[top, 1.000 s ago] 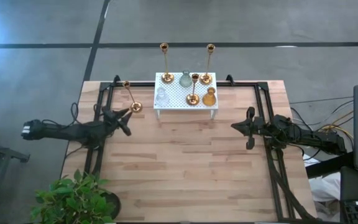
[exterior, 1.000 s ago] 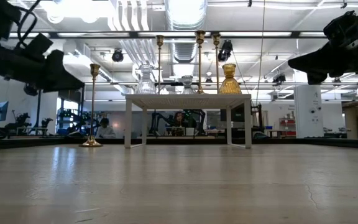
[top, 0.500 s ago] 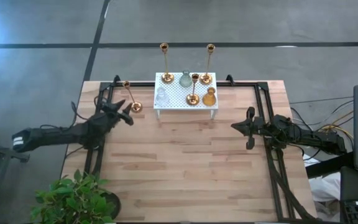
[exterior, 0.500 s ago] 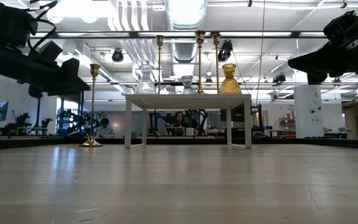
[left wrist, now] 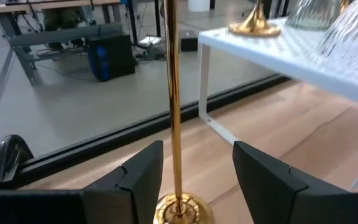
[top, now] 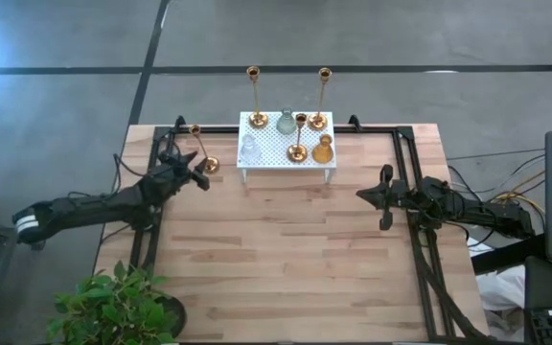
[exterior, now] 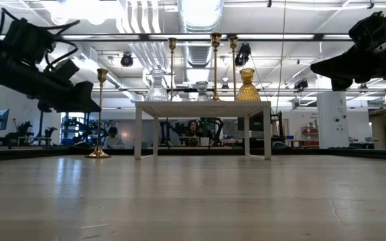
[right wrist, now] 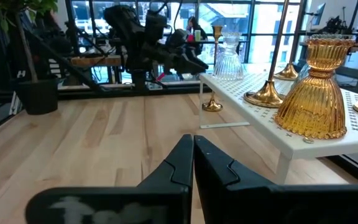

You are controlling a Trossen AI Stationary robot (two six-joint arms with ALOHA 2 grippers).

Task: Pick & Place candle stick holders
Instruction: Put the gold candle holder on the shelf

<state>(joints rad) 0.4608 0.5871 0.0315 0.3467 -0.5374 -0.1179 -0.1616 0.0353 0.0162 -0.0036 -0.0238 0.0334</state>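
Two fingers of my left tool [left wrist: 191,180] stand open around the brass candle stick holder [left wrist: 173,112]; overhead shows them open.

I watch from overhead, from table level facing the room, and from both wrists; every view shares the white rack [top: 287,146] at the table's [top: 286,278] far edge.

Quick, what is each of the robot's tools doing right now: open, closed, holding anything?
Left tool: open, fingers either side of the tall brass candle stick holder on the table, not gripping it.
Right tool: closed, empty, waiting over the table's right side.
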